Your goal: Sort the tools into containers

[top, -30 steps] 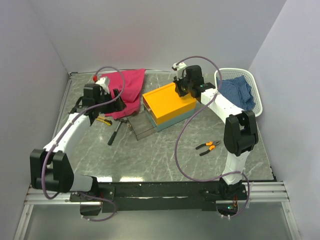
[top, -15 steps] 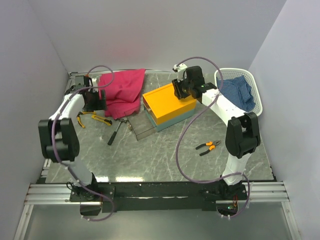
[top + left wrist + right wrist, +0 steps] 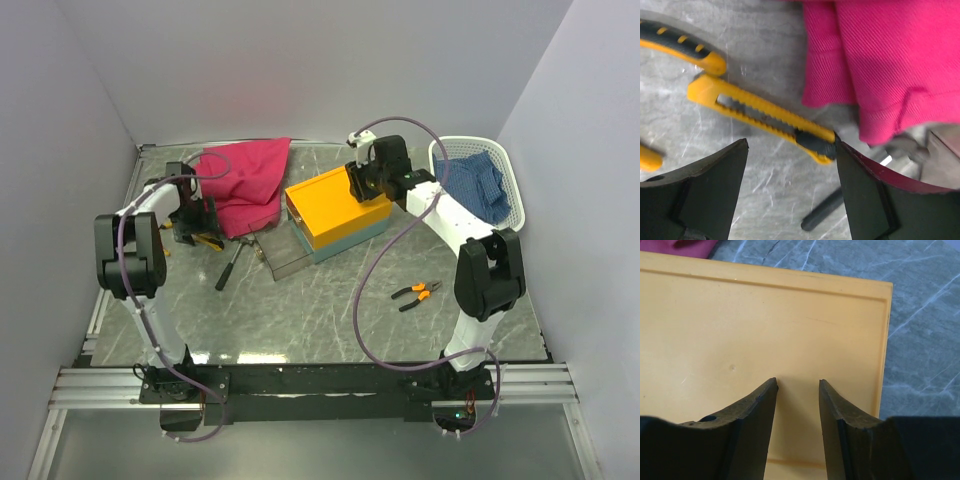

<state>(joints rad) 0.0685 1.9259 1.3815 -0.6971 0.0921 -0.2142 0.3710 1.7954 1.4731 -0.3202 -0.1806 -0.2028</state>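
My left gripper [image 3: 196,222] is open and low over the table at the magenta cloth's left edge. In the left wrist view, a yellow utility knife [image 3: 760,117] with a black slider lies just beyond the open gripper [image 3: 792,150], untouched. A yellow-black pliers handle [image 3: 680,45] lies farther out. The black hammer handle [image 3: 825,210] shows between the fingers; the hammer [image 3: 232,265] lies left of the toolbox. My right gripper [image 3: 365,185] is open and empty just above the orange-yellow toolbox lid [image 3: 765,325]. Orange-black pliers [image 3: 415,293] lie right of centre. The white basket [image 3: 500,155] stands at the far right.
The magenta cloth [image 3: 245,185] [image 3: 890,65] lies at the back left, next to the toolbox [image 3: 335,210]. A blue checked cloth [image 3: 478,185] fills the basket. A grey drawer [image 3: 280,255] sticks out of the toolbox's front left.
My left arm has folded back toward the left wall and its gripper has come down beside the magenta cloth, over the yellow tools. The right gripper has hardly moved over the toolbox lid.
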